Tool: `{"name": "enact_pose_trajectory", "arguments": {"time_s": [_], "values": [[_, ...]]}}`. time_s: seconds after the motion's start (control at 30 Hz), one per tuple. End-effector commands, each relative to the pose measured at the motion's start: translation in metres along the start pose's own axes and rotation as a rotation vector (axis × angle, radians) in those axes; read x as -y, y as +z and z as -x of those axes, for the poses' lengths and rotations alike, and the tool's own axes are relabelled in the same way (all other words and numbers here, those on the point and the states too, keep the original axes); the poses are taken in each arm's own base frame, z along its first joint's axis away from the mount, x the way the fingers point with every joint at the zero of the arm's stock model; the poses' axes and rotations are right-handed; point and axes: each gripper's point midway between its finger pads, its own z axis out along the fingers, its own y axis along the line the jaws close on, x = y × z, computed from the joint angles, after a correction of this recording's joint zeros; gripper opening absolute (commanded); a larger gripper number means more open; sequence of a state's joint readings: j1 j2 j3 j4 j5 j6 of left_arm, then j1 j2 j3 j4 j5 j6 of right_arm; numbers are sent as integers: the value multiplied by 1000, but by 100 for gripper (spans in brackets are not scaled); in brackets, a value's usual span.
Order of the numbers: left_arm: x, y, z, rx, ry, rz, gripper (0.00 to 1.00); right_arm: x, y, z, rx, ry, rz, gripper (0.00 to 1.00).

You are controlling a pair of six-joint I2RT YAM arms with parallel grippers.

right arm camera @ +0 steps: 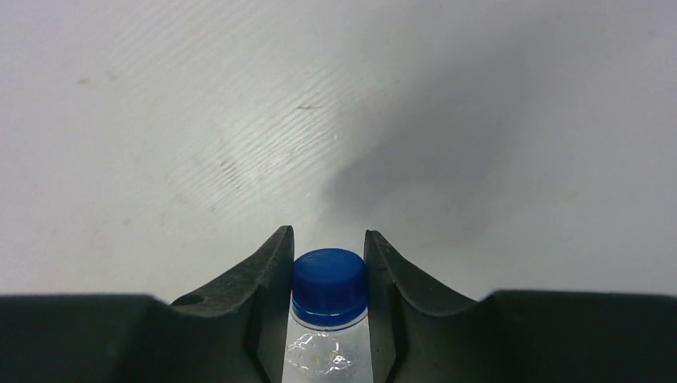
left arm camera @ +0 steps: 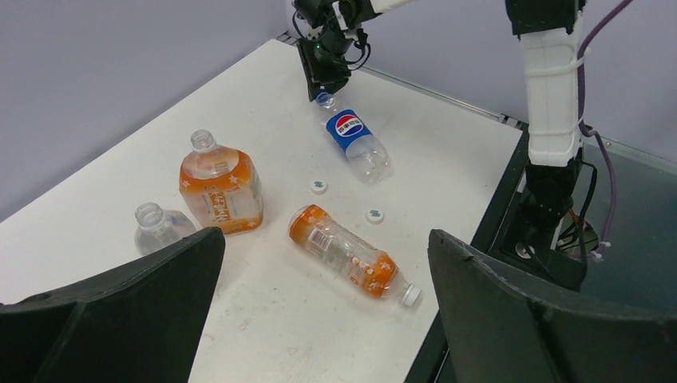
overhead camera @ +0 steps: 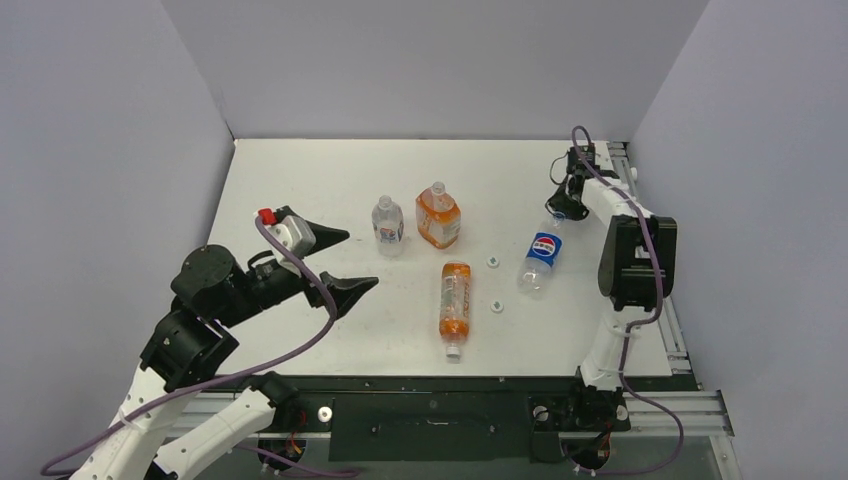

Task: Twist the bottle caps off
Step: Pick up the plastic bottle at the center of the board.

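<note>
tabletop (overhead camera: 300, 180), right end effector (right arm camera: 328, 243) pinching blue cap (right arm camera: 329, 286)

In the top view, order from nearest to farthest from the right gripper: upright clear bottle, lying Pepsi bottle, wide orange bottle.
1. lying Pepsi bottle, its blue cap in the right gripper
2. wide orange bottle, mid-table
3. upright clear bottle, left of it

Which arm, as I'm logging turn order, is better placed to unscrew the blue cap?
Right. Its jaws are shut on the blue cap of the lying Pepsi bottle. The left arm is across the table, jaws open and holding nothing.
</note>
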State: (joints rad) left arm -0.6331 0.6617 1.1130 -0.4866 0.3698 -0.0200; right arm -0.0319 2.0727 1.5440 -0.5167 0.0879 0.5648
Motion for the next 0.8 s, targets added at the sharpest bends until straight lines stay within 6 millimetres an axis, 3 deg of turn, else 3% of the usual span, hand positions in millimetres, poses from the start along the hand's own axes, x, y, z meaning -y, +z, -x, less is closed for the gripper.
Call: {"name": "enact_pose_trajectory", "arguments": {"time_s": [0.0,0.03,0.1,0.17,0.2,0.23,0.27,0.3,0.33,0.37,0.4,0.43,0.47,0.5,0.53,0.57,0.67,0.7,0.73,0.77], "values": [[2,6,27,81,-67,-5,97,-39,-126,68,308,53,189,0],[3,8,30,92,-77,-13,97,-48,-142,63,327,36,215,0],[2,14,35,110,-115,-12,96,-64,-195,63,417,18,286,0],[-5,20,39,143,-167,18,97,-77,-268,62,529,4,386,0],[-5,23,41,160,-182,16,97,-90,-290,51,556,-18,430,0],[-2,24,42,161,-194,-3,96,-88,-323,52,617,-8,465,0],[0,26,44,166,-198,-18,96,-101,-347,40,637,-31,527,0],[6,28,45,163,-213,-51,97,-96,-377,39,689,-17,569,0],[8,30,50,174,-216,-72,97,-109,-400,25,703,-35,644,0],[14,32,50,169,-237,-106,97,-106,-430,27,759,-10,702,0],[17,33,55,181,-244,-128,97,-115,-447,10,757,-31,772,0],[23,35,55,171,-267,-166,97,-112,-472,11,795,-1,834,0],[27,35,58,176,-270,-190,97,-118,-483,-4,783,-15,892,0],[33,36,57,164,-285,-233,97,-115,-504,-3,812,15,953,0],[36,36,59,168,-289,-251,97,-121,-513,-16,800,4,1004,0],[40,37,56,157,-309,-275,97,-118,-528,-16,826,28,1037,0],[45,39,54,147,-327,-309,97,-126,-559,-40,822,16,1143,0],[46,40,53,140,-331,-316,97,-127,-566,-40,847,20,1140,0],[47,41,54,142,-331,-322,97,-132,-575,-53,830,-6,1176,0],[48,43,54,137,-336,-327,96,-135,-583,-54,855,-5,1178,0]]}}
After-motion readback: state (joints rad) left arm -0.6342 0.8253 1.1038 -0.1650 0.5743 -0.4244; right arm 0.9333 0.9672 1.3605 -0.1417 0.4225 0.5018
